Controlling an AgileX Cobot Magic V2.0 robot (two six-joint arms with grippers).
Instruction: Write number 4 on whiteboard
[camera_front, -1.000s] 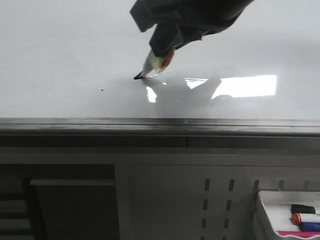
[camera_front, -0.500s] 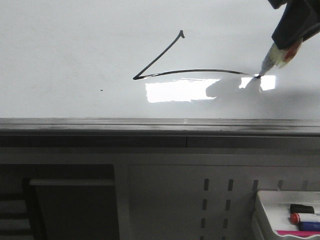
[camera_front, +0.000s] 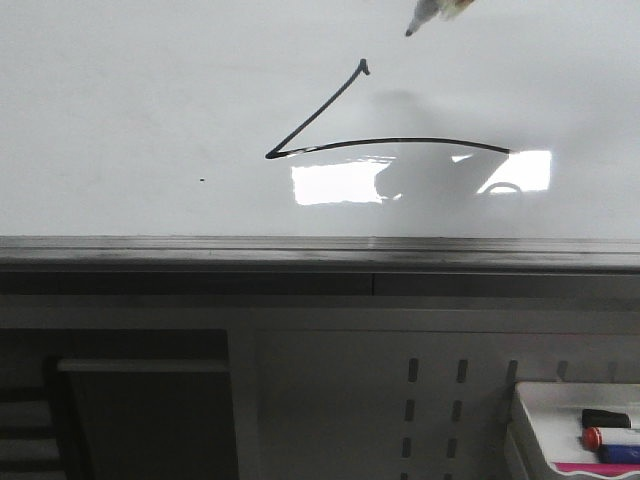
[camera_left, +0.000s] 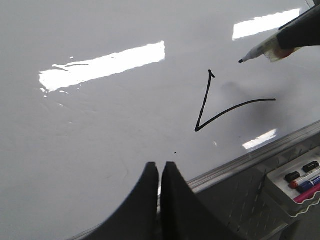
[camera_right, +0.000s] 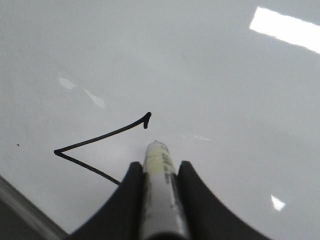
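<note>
The whiteboard (camera_front: 120, 100) fills the upper part of the front view. Of the number 4 (camera_front: 315, 110), two black strokes show: a diagonal and a long curved horizontal that meet at a sharp left corner. They also show in both wrist views, the number 4 (camera_left: 205, 102) (camera_right: 100, 137). My right gripper (camera_right: 159, 165) is shut on a marker (camera_right: 160, 185). The marker (camera_front: 425, 15) (camera_left: 260, 50) hangs tip-down, off the board, above and to the right of the diagonal's top end. My left gripper (camera_left: 160, 167) is shut and empty over the board near its frame.
The board's grey metal frame (camera_front: 300, 250) runs along its near edge. A tiny black dot (camera_front: 203, 181) sits left of the strokes. A small white tray (camera_front: 560, 420) with several markers hangs at the lower right, beside a perforated panel (camera_front: 430, 400).
The marker drew the horizontal stroke from the left corner to the right, then lifted off the board and moved back left towards the top of the diagonal. The left gripper was already shut.
</note>
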